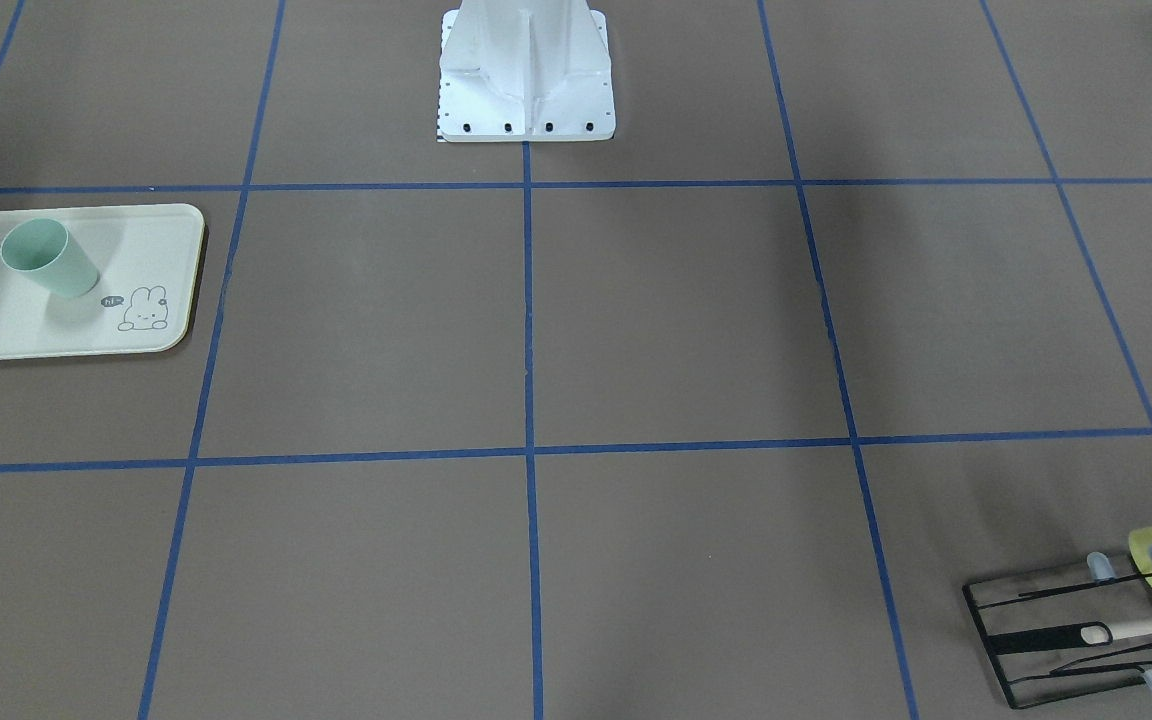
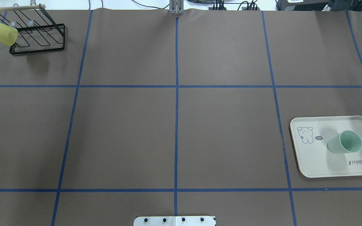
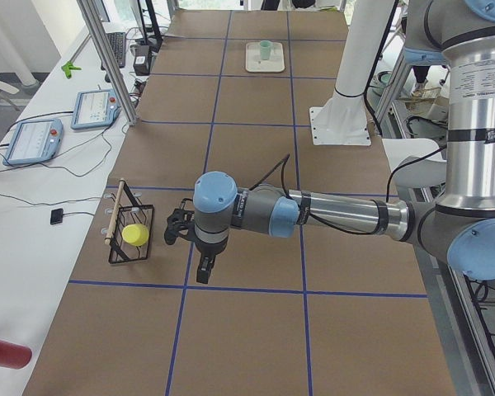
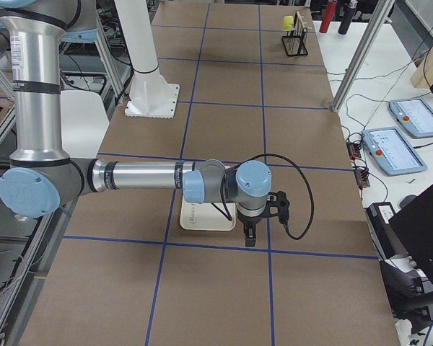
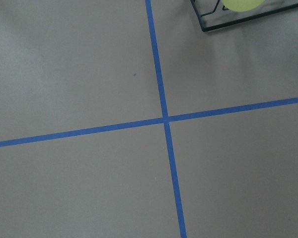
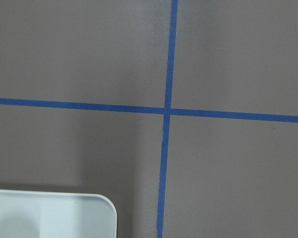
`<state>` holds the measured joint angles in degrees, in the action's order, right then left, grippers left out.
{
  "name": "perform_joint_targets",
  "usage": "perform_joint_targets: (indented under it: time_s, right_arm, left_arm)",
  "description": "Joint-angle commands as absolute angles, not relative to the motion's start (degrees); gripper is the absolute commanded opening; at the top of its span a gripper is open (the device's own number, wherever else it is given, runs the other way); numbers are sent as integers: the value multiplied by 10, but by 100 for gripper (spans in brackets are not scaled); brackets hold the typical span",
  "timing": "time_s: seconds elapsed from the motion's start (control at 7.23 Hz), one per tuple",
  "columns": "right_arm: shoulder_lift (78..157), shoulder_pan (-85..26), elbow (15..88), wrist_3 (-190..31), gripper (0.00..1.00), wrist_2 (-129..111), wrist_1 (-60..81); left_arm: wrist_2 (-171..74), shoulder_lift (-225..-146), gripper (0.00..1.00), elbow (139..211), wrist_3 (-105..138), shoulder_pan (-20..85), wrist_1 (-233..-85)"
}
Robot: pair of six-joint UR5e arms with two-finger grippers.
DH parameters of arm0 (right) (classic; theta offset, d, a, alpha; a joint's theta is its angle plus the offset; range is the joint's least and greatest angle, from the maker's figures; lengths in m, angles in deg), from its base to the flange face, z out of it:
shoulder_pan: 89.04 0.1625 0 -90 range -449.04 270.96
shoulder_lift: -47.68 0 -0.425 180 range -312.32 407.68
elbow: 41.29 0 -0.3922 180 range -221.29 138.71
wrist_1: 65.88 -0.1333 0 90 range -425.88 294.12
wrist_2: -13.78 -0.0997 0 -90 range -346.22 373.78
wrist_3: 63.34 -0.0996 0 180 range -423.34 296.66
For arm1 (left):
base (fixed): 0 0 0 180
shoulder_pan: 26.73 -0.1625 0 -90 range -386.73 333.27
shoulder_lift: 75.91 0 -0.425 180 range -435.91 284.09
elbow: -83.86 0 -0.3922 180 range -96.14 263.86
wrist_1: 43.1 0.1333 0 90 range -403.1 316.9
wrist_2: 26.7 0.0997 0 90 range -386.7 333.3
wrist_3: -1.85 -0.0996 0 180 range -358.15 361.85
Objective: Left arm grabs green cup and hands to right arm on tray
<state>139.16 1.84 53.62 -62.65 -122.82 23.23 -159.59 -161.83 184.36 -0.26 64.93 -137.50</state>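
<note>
Cup (image 2: 346, 142) upright on tray (image 2: 313, 157), table's right edge; looks done. Left gripper (image 3: 203, 271), right gripper (image 4: 248, 236): jaws open. Right gripper hovers beside tray; retreat upward, clear of cup.

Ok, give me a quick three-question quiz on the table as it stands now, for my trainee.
1. True or false: the green cup stands on the tray.
2. Pick one: the yellow-green cup is A) on the tray, B) hung on the black wire rack, C) lying at the table's centre.
3. Short answer: which arm reaches out close to that rack?

Key: 1 true; 2 B; 3 the left arm.
</note>
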Motion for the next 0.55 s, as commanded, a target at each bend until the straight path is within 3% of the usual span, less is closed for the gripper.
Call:
perform_joint_targets:
  time_s: [0.0, 0.42]
  right_arm:
    - [1390, 18, 536, -626, 100, -1229, 232]
    - [1388, 18, 536, -626, 100, -1229, 232]
  left_arm:
    - [-1596, -1619, 100, 1843, -3, 649, -1375]
    - [-1596, -1619, 100, 1843, -3, 649, -1375]
